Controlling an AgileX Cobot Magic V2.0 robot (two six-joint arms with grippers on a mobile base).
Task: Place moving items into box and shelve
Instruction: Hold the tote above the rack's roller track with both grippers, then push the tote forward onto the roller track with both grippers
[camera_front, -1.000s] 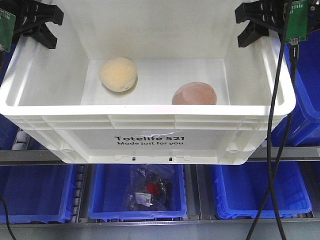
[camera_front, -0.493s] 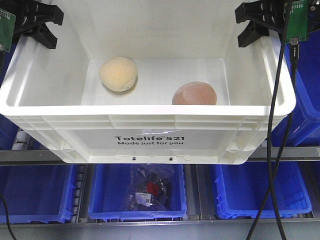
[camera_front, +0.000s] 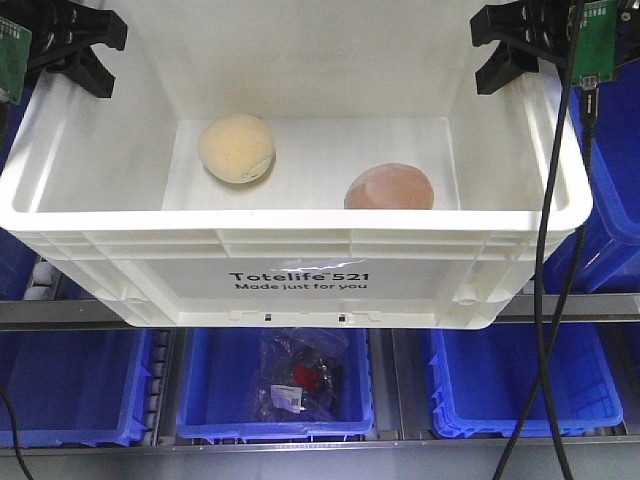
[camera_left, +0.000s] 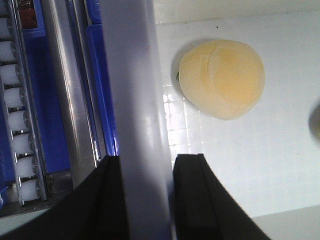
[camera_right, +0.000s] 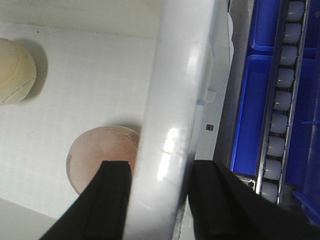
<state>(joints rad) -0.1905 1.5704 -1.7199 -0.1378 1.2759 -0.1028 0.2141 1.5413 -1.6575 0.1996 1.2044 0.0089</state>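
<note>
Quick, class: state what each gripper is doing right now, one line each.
Left gripper: shut on the white crate, jaws straddling its left wall.
Right gripper: shut on the crate's right wall.

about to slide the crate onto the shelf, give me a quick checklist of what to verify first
1. Both balls inside: cream ball and peach ball lie on the crate floor. Ok.
2. Left gripper clamped on the crate wall: fingers on both sides of it. Ok.
3. Right gripper clamped on the opposite wall likewise. Ok.
4. Crate level: rim looks even in the front view. Ok.
5. Free shelf slot ahead: blue bins fill the row below; target slot unseen. Cannot tell.
</note>
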